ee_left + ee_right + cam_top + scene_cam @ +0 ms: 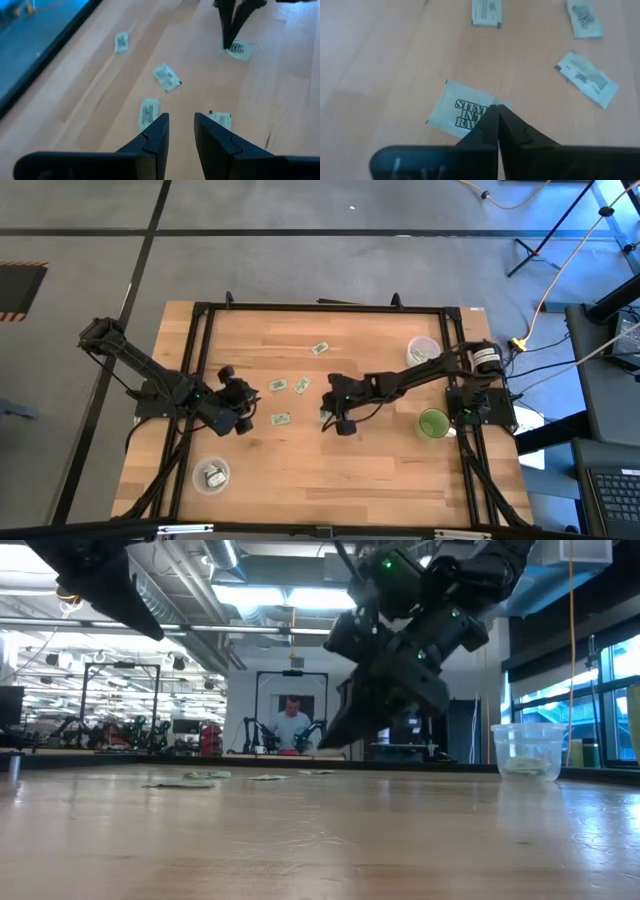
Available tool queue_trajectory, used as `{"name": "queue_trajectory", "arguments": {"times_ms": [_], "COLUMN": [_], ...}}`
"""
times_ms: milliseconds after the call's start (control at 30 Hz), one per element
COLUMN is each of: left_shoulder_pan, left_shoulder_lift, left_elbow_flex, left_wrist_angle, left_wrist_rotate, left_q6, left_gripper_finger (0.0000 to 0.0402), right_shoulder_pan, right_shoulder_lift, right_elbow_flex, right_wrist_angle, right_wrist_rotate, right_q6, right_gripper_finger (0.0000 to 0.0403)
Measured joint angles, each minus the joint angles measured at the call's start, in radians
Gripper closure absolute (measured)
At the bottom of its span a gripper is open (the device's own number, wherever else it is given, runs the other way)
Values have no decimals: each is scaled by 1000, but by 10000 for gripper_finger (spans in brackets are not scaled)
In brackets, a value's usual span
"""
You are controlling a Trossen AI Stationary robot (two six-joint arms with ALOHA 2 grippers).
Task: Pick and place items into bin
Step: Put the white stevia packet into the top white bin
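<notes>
Pale green packets [279,386] flat, scattered mid-table

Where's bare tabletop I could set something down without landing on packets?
Bare wood runs along the near edge, between the clear cup and the green cup. The far-left corner is bare too. It is crowded mid-table: the loose packets lie between the left gripper and the right gripper, whose fingers pinch one packet.

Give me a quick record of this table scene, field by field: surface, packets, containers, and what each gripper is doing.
surface: wooden table
loose items: small pale green flat packets, scattered mid-table
containers: clear plastic cup near left arm, holding packets; clear cup and green cup near right arm
right gripper: shut, tips at the edge of a printed pale green packet
left gripper: open, empty, above table
</notes>
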Motion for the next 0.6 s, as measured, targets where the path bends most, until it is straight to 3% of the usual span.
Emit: {"name": "queue_trajectory", "arguments": {"times_ms": [100,233,367,600], "left_shoulder_pan": [1,16,57,112], "left_shoulder_lift": [26,106,209,357], "left_elbow_flex": [0,0,0,0], "left_wrist_angle": [74,288,549,766], "left_wrist_rotate": [-9,-25,-19,50], "left_q6": [175,558,884,1151], "left_gripper_finger": [316,313,302,286], "right_shoulder_pan": [-9,-27,-46,-47], "right_shoulder_lift": [-29,-64,-72,-72], "right_elbow_flex": [0,1,43,113], "right_wrist_angle": [7,22,29,8], "right_wrist_rotate": [-4,-19,-150,-198], "right_q6": [9,55,93,113], "right_gripper_finger": [402,402,403,403]}}
